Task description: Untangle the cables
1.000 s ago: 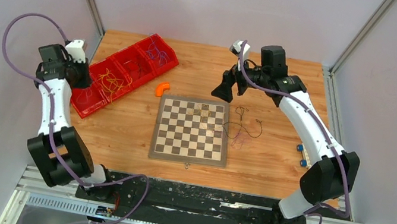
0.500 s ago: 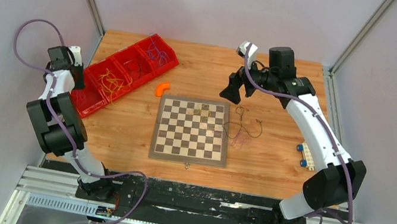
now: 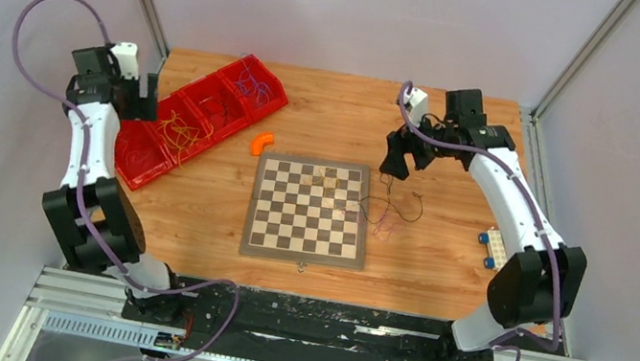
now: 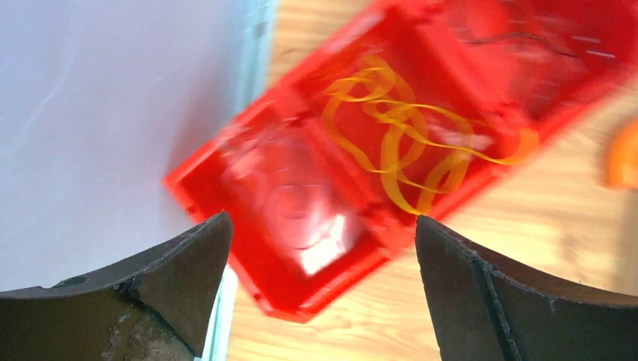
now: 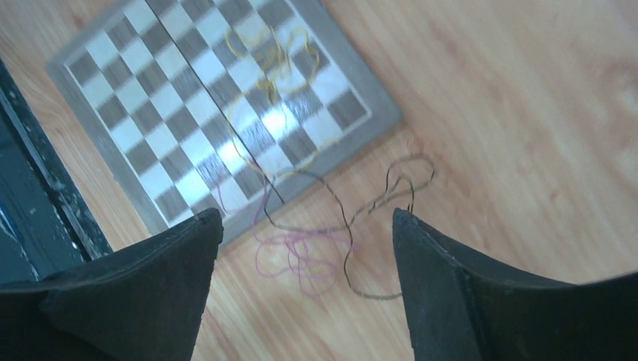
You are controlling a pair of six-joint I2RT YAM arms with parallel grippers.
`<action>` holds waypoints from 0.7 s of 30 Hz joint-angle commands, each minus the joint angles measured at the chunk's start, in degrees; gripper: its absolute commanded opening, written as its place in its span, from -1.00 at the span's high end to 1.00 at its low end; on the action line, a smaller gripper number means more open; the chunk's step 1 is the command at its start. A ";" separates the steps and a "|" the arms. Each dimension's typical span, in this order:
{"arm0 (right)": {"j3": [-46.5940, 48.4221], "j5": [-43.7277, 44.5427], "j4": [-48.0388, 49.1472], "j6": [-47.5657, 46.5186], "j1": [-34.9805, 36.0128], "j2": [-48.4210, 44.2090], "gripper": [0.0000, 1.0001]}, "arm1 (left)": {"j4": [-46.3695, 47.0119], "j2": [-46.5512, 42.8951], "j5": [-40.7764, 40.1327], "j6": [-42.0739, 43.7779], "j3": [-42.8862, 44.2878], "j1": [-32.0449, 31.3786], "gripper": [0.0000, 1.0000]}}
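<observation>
Top external shows left gripper (image 3: pixel 150 95) and right gripper (image 3: pixel 402 163) open, empty; yellow cables (image 3: pixel 176 131) lie in the red bin (image 3: pixel 126 164), one tangle (image 3: pixel 391 213) unsorted beside the chessboard (image 3: pixel 306 212)

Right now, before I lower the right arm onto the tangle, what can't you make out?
- Left wrist view: motion blur smears the red bin; contents of its nearest compartment unreadable.
- Top view: cables too thin to trace crossings.
- Right wrist view: fingers block both lower corners; purple cable faint, loops blur together.
</observation>
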 commanded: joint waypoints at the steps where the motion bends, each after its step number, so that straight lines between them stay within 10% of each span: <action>1: -5.93 4.44 -9.82 -10.06 -1.36 4.38 -0.56 | -6.70 -6.50 13.38 4.71 0.48 -8.39 -1.00; 8: -10.82 6.09 -7.49 -11.71 -1.42 7.66 -0.11 | -7.37 -8.58 19.70 3.52 -0.76 -17.38 -1.00; 21: -12.03 3.00 -5.56 -16.86 -0.72 14.68 0.05 | -10.23 -7.28 19.33 1.17 2.23 -19.93 -1.00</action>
